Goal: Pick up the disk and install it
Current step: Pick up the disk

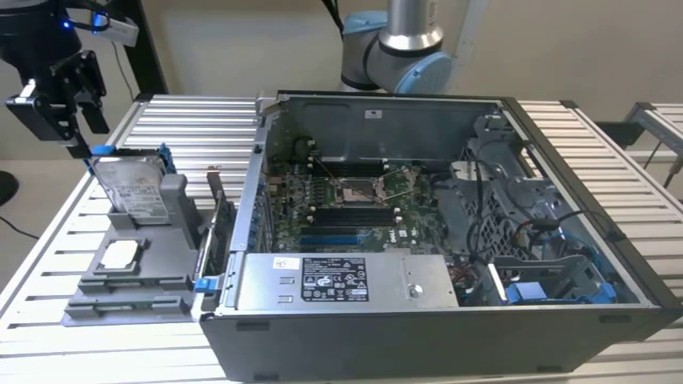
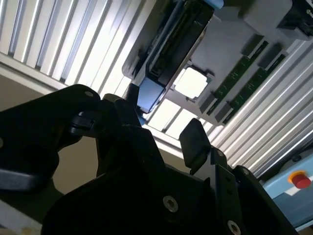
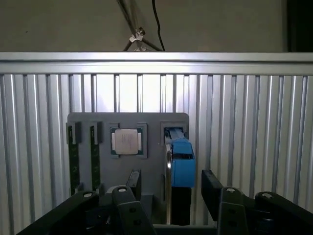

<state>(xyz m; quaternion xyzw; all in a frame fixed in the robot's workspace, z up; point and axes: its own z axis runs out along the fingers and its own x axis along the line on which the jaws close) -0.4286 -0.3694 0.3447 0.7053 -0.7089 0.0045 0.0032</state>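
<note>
The disk (image 1: 137,190) stands on edge in a grey holder (image 1: 139,284) at the exterior view's left, silver with a white label and a blue frame. My gripper (image 1: 77,116) hangs just above its upper corner, fingers apart and empty. In the first wrist view the disk (image 3: 181,164) appears edge-on with its blue frame toward the camera, below and between the two black fingers of the open gripper (image 3: 172,188). In the second wrist view the blue corner of the disk (image 2: 149,95) lies just beyond the gripper (image 2: 161,128).
An open computer case (image 1: 597,200) fills the middle of the slatted table (image 1: 181,120), with a grey power supply (image 1: 341,280) and a blue-tabbed bay (image 1: 533,292). The holder also carries a small silver chip (image 3: 127,142) and memory sticks (image 3: 73,156). A red button (image 2: 299,180) sits nearby.
</note>
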